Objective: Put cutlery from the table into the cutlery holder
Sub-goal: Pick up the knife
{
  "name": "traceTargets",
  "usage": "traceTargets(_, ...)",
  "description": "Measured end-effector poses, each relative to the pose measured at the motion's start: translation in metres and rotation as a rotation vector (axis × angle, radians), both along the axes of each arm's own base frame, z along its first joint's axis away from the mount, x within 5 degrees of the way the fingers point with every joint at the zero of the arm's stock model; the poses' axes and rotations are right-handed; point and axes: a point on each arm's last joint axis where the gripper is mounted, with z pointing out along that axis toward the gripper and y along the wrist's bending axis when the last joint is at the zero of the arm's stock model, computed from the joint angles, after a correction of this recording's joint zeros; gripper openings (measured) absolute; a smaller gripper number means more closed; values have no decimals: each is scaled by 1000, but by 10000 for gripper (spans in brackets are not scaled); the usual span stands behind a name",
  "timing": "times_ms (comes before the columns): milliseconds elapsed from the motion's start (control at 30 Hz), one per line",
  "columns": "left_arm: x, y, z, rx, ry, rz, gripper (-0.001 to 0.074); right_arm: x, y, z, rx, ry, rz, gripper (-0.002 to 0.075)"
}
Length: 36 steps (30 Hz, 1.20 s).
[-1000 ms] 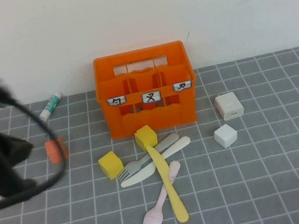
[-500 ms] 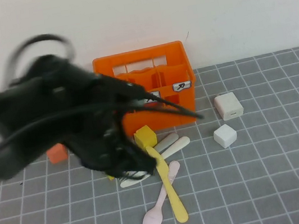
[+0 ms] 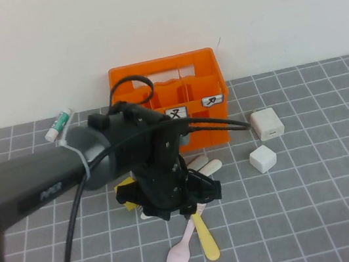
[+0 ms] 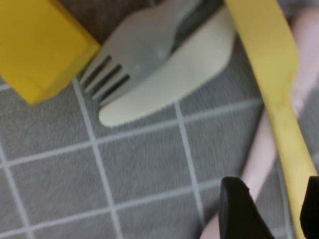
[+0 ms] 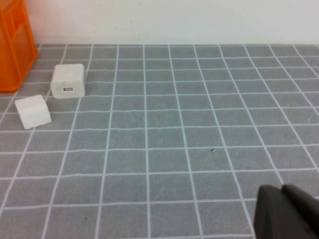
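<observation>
The left gripper [image 4: 271, 209] hangs low over the heap of pastel plastic cutlery on the grey gridded table [image 3: 331, 199], its dark fingers [image 4: 241, 209] spread apart on either side of the long yellow plastic knife [image 4: 279, 94], which lies across the pale pink spoon [image 4: 264, 159]. Just beside them the grey fork [image 4: 144, 55] rests on the cream-white knife [image 4: 169, 82], next to a yellow cube [image 4: 40, 42]. The knife looks like the piece to take: I would centre the fingers across its handle, lower until they clear the spoon beneath, then close so only the knife lifts. The bright orange slotted plastic crate [image 3: 166, 76] stands just behind the heap. The right gripper [image 5: 284, 211] is pressed together, parked well apart near two white cubes [image 5: 32, 110].
</observation>
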Motion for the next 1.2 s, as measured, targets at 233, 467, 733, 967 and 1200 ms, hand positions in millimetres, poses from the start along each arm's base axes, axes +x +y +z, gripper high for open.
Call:
traceTargets(233,11,-10,-16,-98,-37,117,255,0,0,0,0,0,0,-3)
traceTargets(467,16,-13,-26,-128,-60,159,256,0,0,0,0,0,0,-3)
traceTargets(733,20,-11,-29,-87,-89,154,258,0,0,0,0,0,0,-3)
traceTargets(967,20,-10,-29,-83,-93,151,259,0,0,0,0,0,0,-3)
traceTargets(1200,19,-10,-29,-85,-81,159,259,0,0,0,0,0,0,-3)
